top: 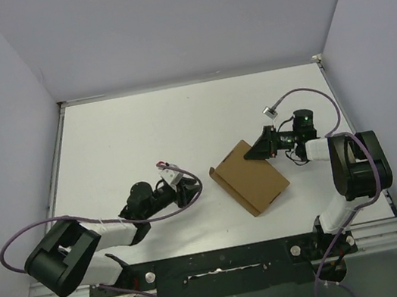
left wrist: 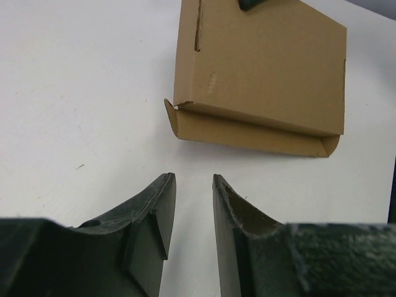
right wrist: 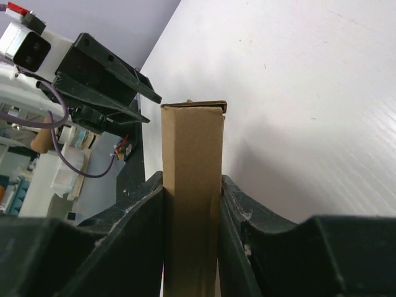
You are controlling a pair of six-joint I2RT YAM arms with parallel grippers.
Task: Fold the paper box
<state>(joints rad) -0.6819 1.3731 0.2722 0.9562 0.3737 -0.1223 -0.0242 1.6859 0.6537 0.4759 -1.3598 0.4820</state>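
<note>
The paper box is a thin brown cardboard mailer held up above the white table with its front flap still sticking out, right of centre. In the left wrist view the paper box shows its front wall and a small side tab sticking out at the lower left corner. My left gripper sits a short way in front of that wall, open, with only bare table between its fingers. My right gripper is shut on the box's far edge, its two fingers pressed flat against the top and bottom faces of the paper box. Seen from above, the right gripper meets the box's far corner.
White walls enclose the table on three sides. The left arm lies low on the table, left of the box. The right arm bends in from the right edge. A black rail runs along the near edge.
</note>
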